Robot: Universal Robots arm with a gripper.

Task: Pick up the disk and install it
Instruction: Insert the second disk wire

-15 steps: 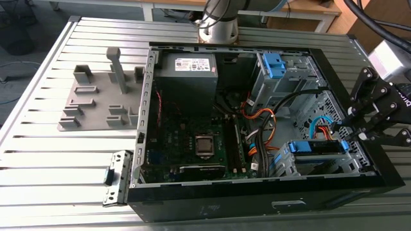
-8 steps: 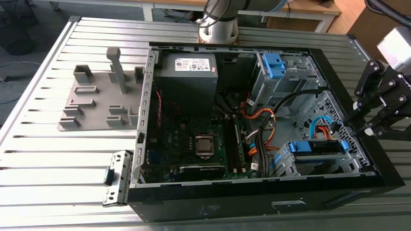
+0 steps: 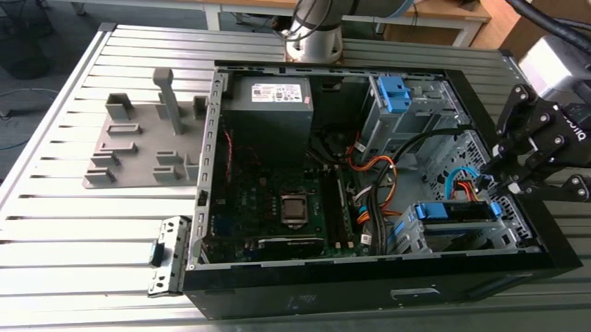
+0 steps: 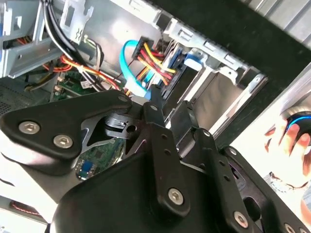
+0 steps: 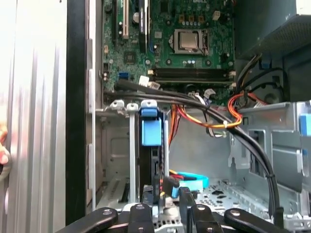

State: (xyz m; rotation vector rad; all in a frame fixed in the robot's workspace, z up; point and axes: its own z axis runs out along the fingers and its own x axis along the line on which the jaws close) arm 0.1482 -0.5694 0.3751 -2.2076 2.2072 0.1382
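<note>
In the drive cage (image 3: pixel 506 238) at the exterior view's right, the disk (image 3: pixel 452 211) looks seated. Gripper (image 3: pixel 504 181) hovers just beside its cabled end; jaws part open. Install judged nearly complete.

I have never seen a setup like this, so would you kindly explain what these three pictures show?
It is one robot arm working on an open computer case that lies on a slatted metal table. The exterior view looks on from off the arm; both wrist views come from cameras riding on the arm. The black gripper hangs by the drive cage, close to the blue-framed disk, which sits in that cage. A grey plastic fixture lies beside the case.
</note>
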